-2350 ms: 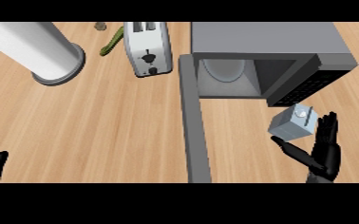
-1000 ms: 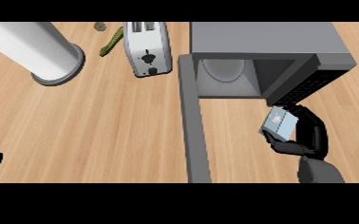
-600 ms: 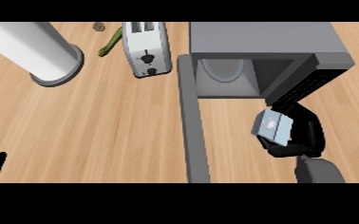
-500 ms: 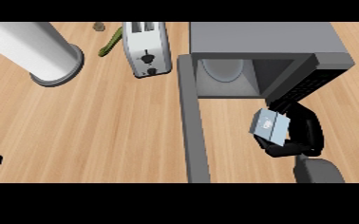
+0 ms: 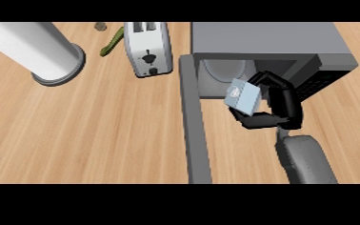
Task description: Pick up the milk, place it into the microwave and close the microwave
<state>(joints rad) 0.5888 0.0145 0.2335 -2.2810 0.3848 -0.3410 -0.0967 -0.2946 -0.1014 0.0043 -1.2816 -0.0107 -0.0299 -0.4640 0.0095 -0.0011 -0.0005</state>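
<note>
Lifted from the wooden counter [image 5: 91, 124] since a moment ago, the milk [image 5: 243, 96] now sits tilted in the right hand [image 5: 280, 106], fingers curled round it, just before the microwave [image 5: 271, 47] opening; its door [image 5: 194, 124] stands open, toaster [image 5: 147, 48] beyond
</note>
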